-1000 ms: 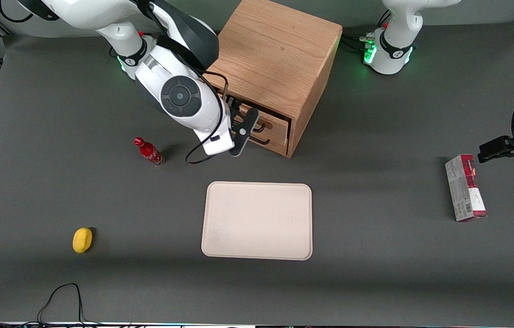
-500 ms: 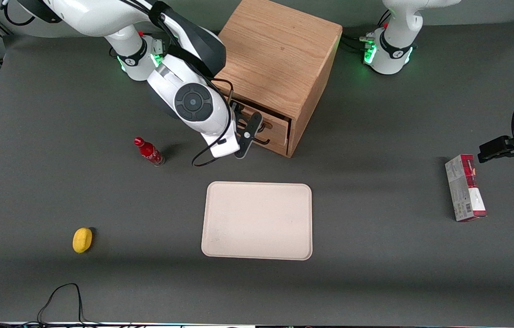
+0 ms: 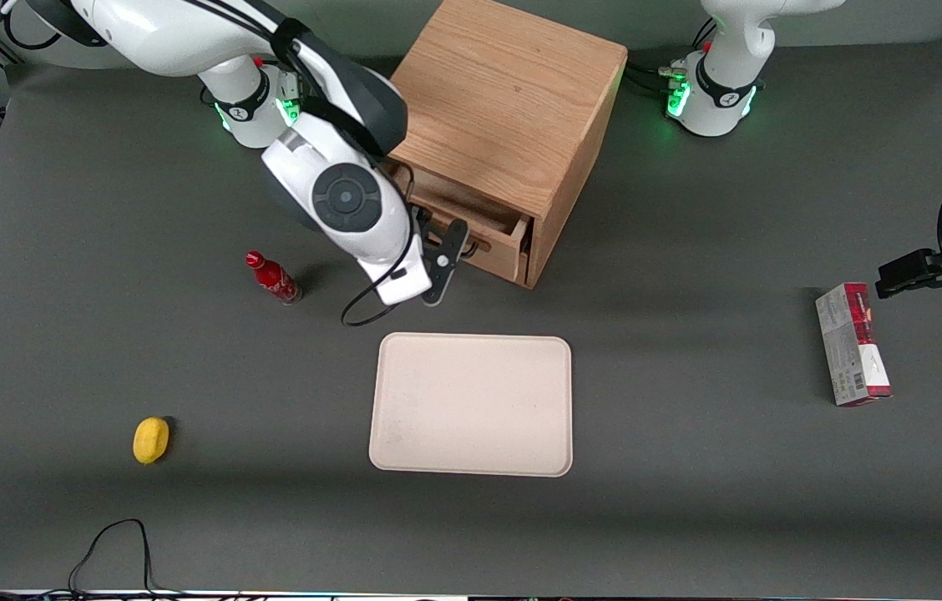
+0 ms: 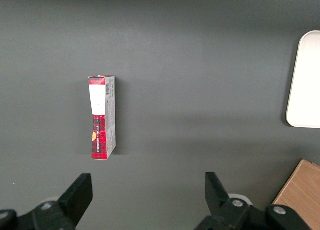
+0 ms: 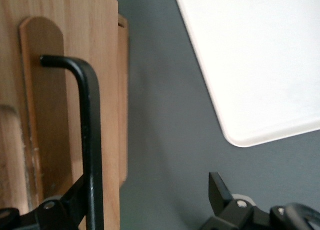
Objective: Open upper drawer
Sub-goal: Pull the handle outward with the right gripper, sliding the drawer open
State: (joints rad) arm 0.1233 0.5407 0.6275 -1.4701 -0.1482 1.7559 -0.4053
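The oak cabinet (image 3: pixel 513 100) stands at the back of the table. Its upper drawer (image 3: pixel 498 246) is pulled out a short way, and a dark strip of its tray shows under the cabinet top. My right gripper (image 3: pixel 451 252) is at the drawer front, on the side nearer the front camera. In the right wrist view the light wood drawer front (image 5: pixel 47 104) fills one side, with its thin black wire handle (image 5: pixel 93 140) running along it. The gripper (image 5: pixel 142 192) is open. One finger (image 5: pixel 67 205) sits against the handle, the other finger (image 5: pixel 217 190) is well clear of it. The bottom drawer is hidden.
A beige tray (image 3: pixel 471 405) lies nearer the front camera than the cabinet; it also shows in the right wrist view (image 5: pixel 260 64). A red bottle (image 3: pixel 273 279) stands beside the arm. A yellow lemon (image 3: pixel 151 439) lies toward the working arm's end, a red box (image 3: pixel 853 344) toward the parked arm's.
The gripper has moved toward the front camera, away from the cabinet. The upper drawer has slid out with it, and the dark gap under the cabinet top is wider.
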